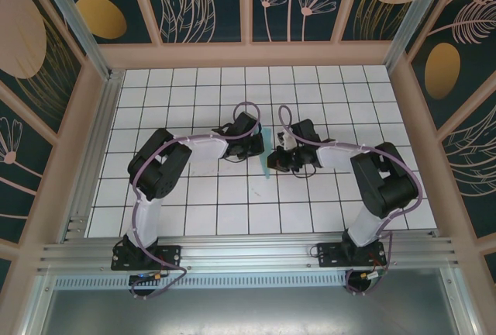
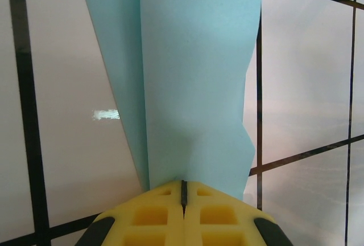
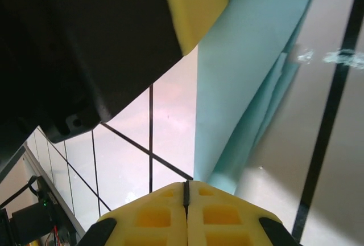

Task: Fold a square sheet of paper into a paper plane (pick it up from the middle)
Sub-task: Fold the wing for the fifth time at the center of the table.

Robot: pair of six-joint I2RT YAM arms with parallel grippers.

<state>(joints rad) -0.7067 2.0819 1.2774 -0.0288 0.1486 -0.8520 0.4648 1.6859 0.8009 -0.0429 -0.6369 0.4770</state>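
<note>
The light teal sheet of paper (image 1: 266,139) is folded into a slim long strip and lies on the white grid table (image 1: 194,195) between the two grippers. In the left wrist view the paper (image 2: 193,75) runs away from my left gripper (image 2: 183,184), whose yellow jaws are shut with their tips down on its near end. My right gripper (image 3: 186,184) is also shut, its tips beside the paper (image 3: 239,86), whose folded layers lift slightly. From above, the left gripper (image 1: 258,147) and right gripper (image 1: 273,157) face each other across the strip.
The left gripper's yellow finger (image 3: 193,1) and black body (image 3: 74,46) are close beside the right gripper. Wooden walls (image 1: 248,54) fence the table at the back and sides. An aluminium rail (image 1: 248,250) runs along the near edge.
</note>
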